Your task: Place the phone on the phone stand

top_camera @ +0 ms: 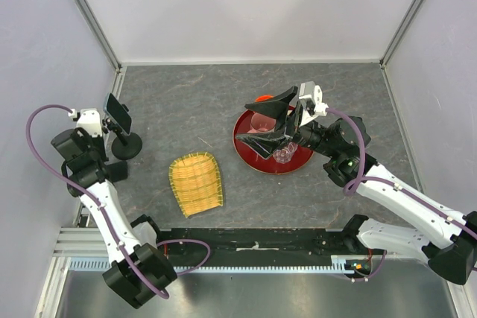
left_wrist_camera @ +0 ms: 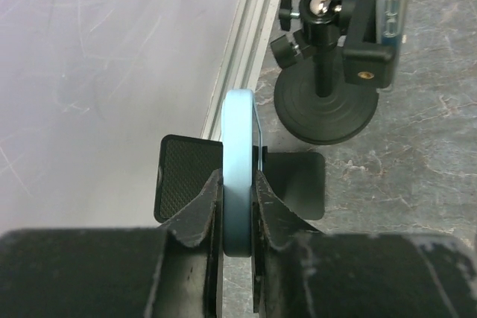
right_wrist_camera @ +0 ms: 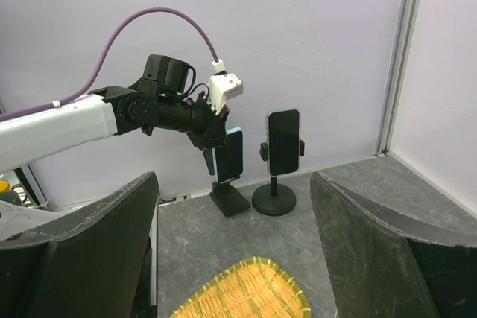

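From the top camera, the left arm [top_camera: 104,199] was extended toward the side wall [top_camera: 45,50], close to the round-based stand [top_camera: 127,147] that already carried a dark phone [top_camera: 118,113]. The phone in its grip could not be made out there. The right gripper [top_camera: 273,123] hung over the red tray [top_camera: 240,156] with its jaws wide apart and nothing between them, well away from the work, the woven mat [top_camera: 196,182] lying between. In the left wrist view, the left gripper [left_wrist_camera: 238,188] was clamped on the light-blue phone [left_wrist_camera: 240,128], which stood upright and edge-on over the flat black stand [left_wrist_camera: 298,184], whose plate showed on both sides of it. The step looked like the final lowering. It probably called for a slow, straight descent, keeping the phone centred on the plate and clear of the neighbouring stand. In the right wrist view the phone's lower edge sat right at the stand's upright, though whether they touched could not be told. The jaws should likely part only once the stand bore the weight, since a tilted release might tip the phone over.
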`<state>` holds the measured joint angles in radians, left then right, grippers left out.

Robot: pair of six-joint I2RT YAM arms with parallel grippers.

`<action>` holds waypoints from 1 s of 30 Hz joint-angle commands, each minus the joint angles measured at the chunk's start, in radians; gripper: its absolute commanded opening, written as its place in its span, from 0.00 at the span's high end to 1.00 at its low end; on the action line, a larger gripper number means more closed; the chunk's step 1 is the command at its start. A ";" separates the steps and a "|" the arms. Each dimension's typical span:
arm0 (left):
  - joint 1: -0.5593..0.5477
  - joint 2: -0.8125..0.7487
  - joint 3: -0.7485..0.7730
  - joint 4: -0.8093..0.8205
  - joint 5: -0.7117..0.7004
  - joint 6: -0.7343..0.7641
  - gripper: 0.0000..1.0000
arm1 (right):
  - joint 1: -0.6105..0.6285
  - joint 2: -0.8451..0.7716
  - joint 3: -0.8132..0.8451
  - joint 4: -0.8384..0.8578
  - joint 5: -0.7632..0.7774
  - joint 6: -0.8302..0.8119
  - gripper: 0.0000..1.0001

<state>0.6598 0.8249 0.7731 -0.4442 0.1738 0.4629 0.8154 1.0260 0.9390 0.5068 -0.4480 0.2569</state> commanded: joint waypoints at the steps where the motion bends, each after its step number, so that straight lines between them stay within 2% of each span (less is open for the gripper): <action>1: 0.018 0.003 -0.017 0.067 -0.057 0.023 0.94 | 0.007 0.008 0.017 0.024 -0.012 -0.013 0.10; 11: 0.027 0.034 0.014 0.056 -0.049 0.008 0.94 | 0.011 0.014 0.021 0.016 -0.008 -0.024 0.10; 12: 0.030 0.034 0.012 0.058 -0.053 0.002 0.84 | 0.013 0.014 0.020 0.018 -0.008 -0.024 0.10; 16: 0.031 0.025 0.008 0.059 -0.054 -0.010 0.74 | 0.013 0.008 0.020 0.018 -0.012 -0.024 0.10; 17: 0.032 0.023 0.009 0.059 -0.057 -0.013 0.67 | 0.013 0.006 0.020 0.019 -0.017 -0.024 0.10; 22: 0.034 0.029 0.029 0.062 -0.094 -0.017 0.61 | 0.016 0.005 0.020 0.021 -0.021 -0.022 0.10; 25: 0.038 0.034 0.040 0.064 -0.108 -0.021 0.48 | 0.014 0.006 0.020 0.021 -0.026 -0.022 0.10; 26: 0.040 0.036 0.040 0.068 -0.111 -0.023 0.34 | 0.014 0.006 0.020 0.021 -0.027 -0.024 0.10; 30: 0.041 0.046 0.057 0.078 -0.158 -0.020 0.33 | 0.016 0.011 0.021 0.029 -0.035 -0.019 0.10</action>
<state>0.6907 0.8627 0.7765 -0.4152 0.0772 0.4503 0.8230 1.0389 0.9394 0.5060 -0.4591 0.2474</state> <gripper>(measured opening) 0.668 0.898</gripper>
